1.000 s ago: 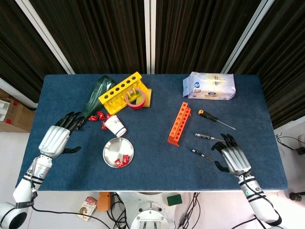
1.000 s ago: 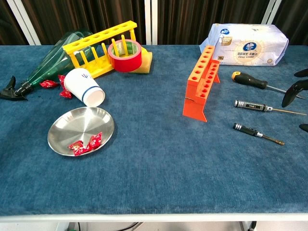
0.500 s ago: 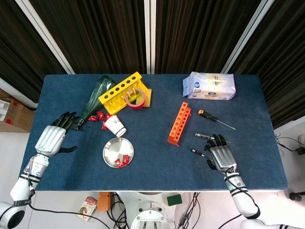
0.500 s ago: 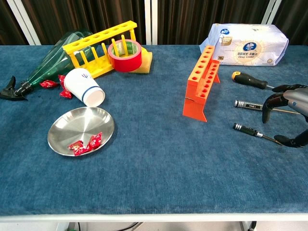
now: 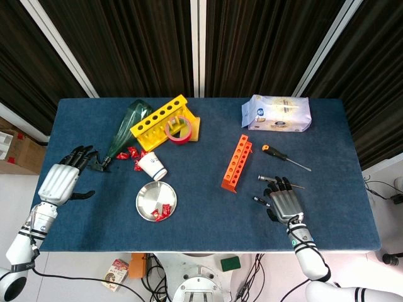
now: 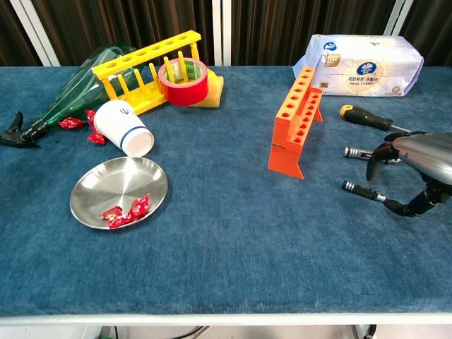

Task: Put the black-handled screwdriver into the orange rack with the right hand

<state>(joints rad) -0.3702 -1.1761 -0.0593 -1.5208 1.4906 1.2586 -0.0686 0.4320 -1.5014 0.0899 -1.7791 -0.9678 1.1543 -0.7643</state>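
Three screwdrivers lie right of the orange rack [image 5: 237,162] [image 6: 296,116]. The farthest one [image 5: 275,151] [image 6: 364,117] has a black and orange handle. A silvery-black one [image 5: 267,178] [image 6: 355,152] is in the middle. Nearest is a small black screwdriver [image 5: 259,201] [image 6: 357,188]. My right hand [image 5: 284,202] [image 6: 418,164] hovers palm down over the shafts of the two nearer ones, fingers arched and apart; I see nothing gripped. Its thumb is low by the small screwdriver's shaft. My left hand [image 5: 58,183] hovers open near the table's left edge.
A pack of wipes [image 5: 276,113] lies behind the screwdrivers. On the left stand a yellow rack [image 5: 160,121], red tape roll [image 5: 177,130], green bottle [image 5: 126,128], paper cup [image 5: 153,167] and a steel plate [image 5: 156,201] with candies.
My right hand has come down and left to above the two nearer screwdrivers. My left hand has drawn back to the left, away from the bottle.
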